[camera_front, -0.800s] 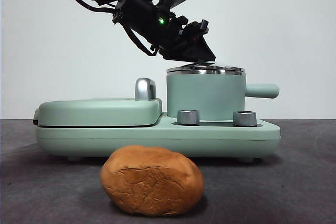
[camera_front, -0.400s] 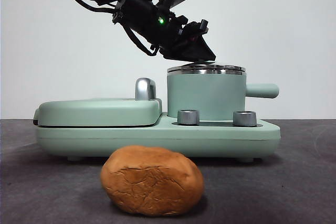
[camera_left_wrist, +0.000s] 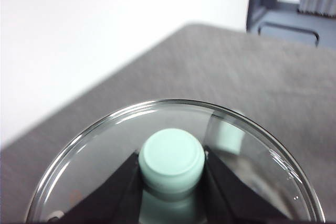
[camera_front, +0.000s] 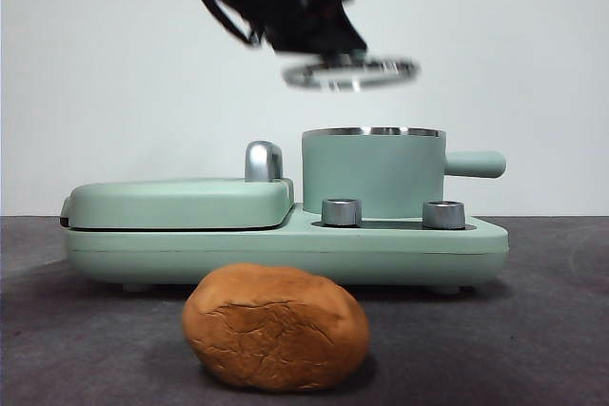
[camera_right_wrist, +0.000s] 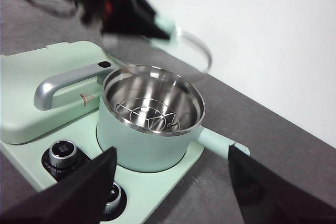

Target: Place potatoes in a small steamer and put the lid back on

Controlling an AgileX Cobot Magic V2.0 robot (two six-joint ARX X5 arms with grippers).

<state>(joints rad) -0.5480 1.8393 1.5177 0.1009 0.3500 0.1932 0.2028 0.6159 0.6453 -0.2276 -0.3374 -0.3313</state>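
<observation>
On the dark grey counter [camera_front: 533, 349] sits the big mint-green cooker base w/ flat hinged grill plate and chrome handle [camera_front: 181, 202], two steel dials at front. Mounted on its one side is the small mint-green cylindrical steamer pot w/ steel rim and stubby side handle [camera_front: 373, 173]. The pot is now uncovered: right wrist view shows a bare steel interior w/ a wire rack at the bottom [camera_right_wrist: 149, 114], nothing inside.

Next down in size, the orange-brown oval potato w/ cracked matte skin [camera_front: 276, 327] lies on the counter in front of the base, apart from it, untouched.

Round glass lid w/ steel rim and mint-green knob [camera_front: 350, 72] sat on the pot half a sec ago; now it hangs well above the rim, blurred, so prob. moving. Left claw [camera_left_wrist: 172, 174] is clamped on the knob, a jaw on each side. Right claw [camera_right_wrist: 170, 182] hovers near the pot, jaws spread wide, holding nothing.

Meaning: pot opened, step one done. Potato must go in next, likely by the right arm; lid goes back after.
</observation>
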